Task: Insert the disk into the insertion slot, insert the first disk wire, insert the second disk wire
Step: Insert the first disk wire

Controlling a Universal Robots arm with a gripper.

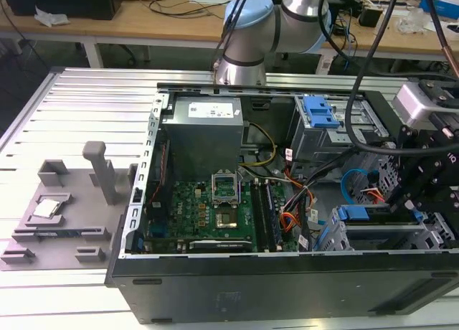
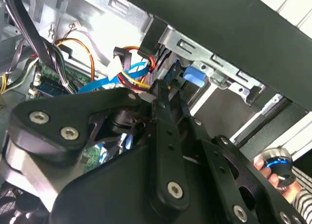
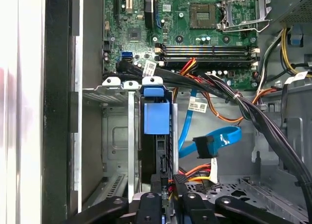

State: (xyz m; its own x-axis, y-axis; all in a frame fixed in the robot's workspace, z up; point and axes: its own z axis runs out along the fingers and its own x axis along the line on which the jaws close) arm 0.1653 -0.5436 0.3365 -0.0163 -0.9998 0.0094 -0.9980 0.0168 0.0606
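Pincer point(image 3: 168, 194): gripping the wire plug point(image 3: 176, 178), fingers nearly closed around it.
Disk point(image 3: 156, 118): sitting inside the insertion slot point(image 3: 114, 136), blue carrier showing.

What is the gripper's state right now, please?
Gripper: closed on the connector of the red, yellow and black wires, at the near end of the disk sitting in the insertion slot.

The disk point(image 3: 156, 118) is mostly hidden inside the insertion slot point(image 3: 116, 136); the picture's edge cuts off the hand point(image 3: 165, 198)
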